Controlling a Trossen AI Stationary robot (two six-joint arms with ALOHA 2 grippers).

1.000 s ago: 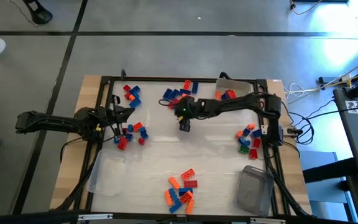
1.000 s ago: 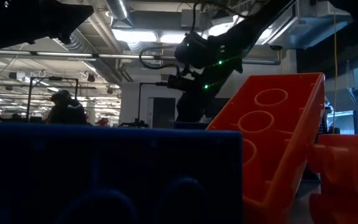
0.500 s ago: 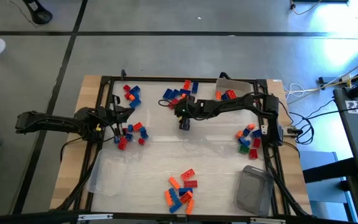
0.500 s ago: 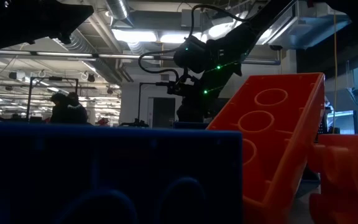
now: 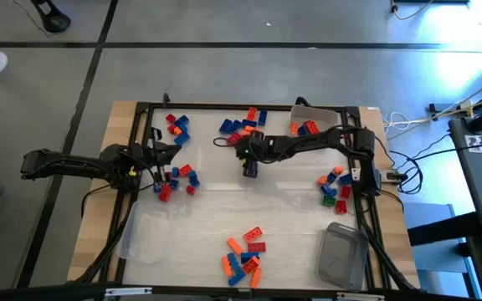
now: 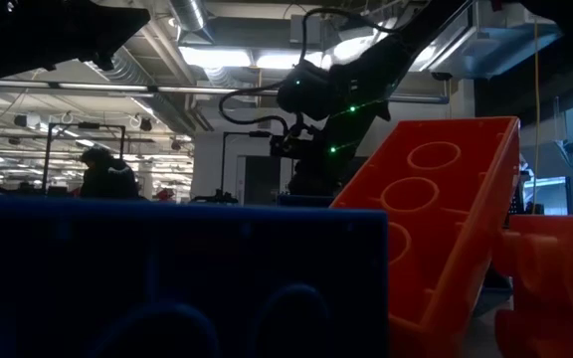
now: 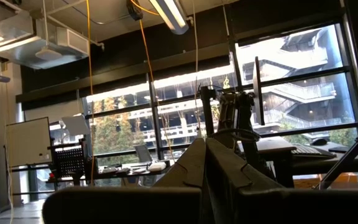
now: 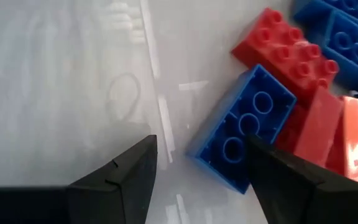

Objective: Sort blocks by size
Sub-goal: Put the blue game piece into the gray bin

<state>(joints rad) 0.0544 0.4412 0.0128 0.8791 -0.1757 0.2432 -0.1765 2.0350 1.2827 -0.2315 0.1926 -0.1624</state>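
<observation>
- Blocks (image 5: 243,127) lie in small heaps about the table; a blue brick (image 8: 244,127) sits at the edge of the far-centre heap.
- Your right gripper (image 8: 201,163) hovers beside it, fingers apart, empty.
- Next, I judge, you straddle that brick and close.
- Your left gripper (image 5: 162,157) waits at the left, fingers together.

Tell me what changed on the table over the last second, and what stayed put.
The right arm dipped slightly, so the right pincer now hangs open lower beside the far block pile, a blue block just ahead of its fingers. Nothing was grasped or released. The left pincer stayed shut at the left side, and all block piles kept their places.
</observation>
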